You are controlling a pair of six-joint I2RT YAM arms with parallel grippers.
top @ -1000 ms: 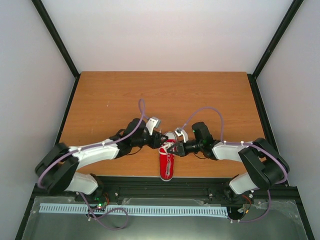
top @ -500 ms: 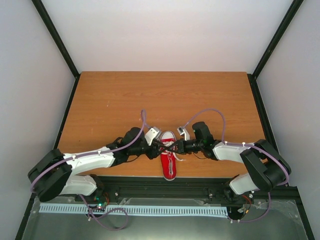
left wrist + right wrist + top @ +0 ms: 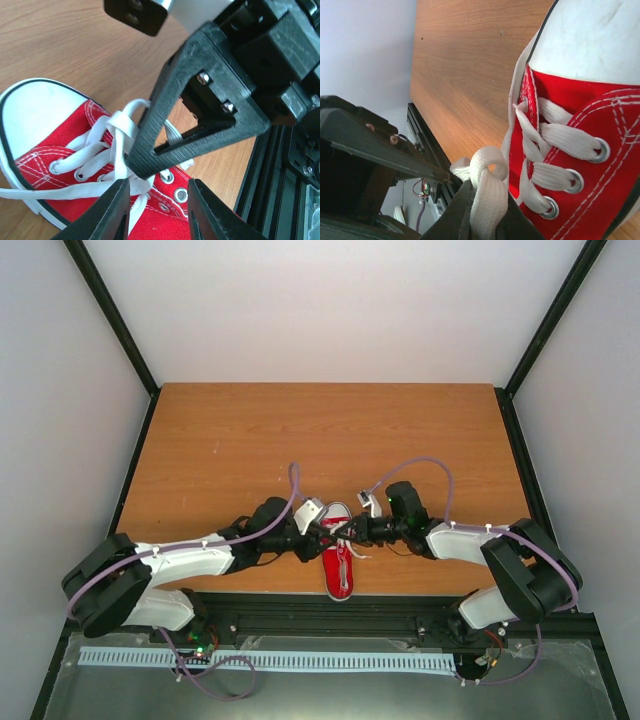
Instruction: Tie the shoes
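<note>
Top external view: your white left arm (image 3: 185,558) stretches from the near left corner of the brown wooden counter (image 3: 250,440) toward the middle of the near edge. There lies the small red canvas sneaker with white toe cap and sole (image 3: 339,570), toe toward the far edge and heel at the near edge. Your white right arm (image 3: 462,540) comes in from the near right corner, and both arm tips meet over the lacing.

In the left wrist view, your left fingers (image 3: 115,215) stand spread, with metal eyelets and the crossed white laces (image 3: 120,127) showing in the gap. One strand runs just beside a finger; you cannot tell whether it touches. One of the right fingers (image 3: 162,105), a black triangular frame, hangs over the laces just ahead.

In the right wrist view, the right fingers are pressed onto a white lace loop (image 3: 487,200), pinching it between them just beside the sneaker's eyelet row.
</note>
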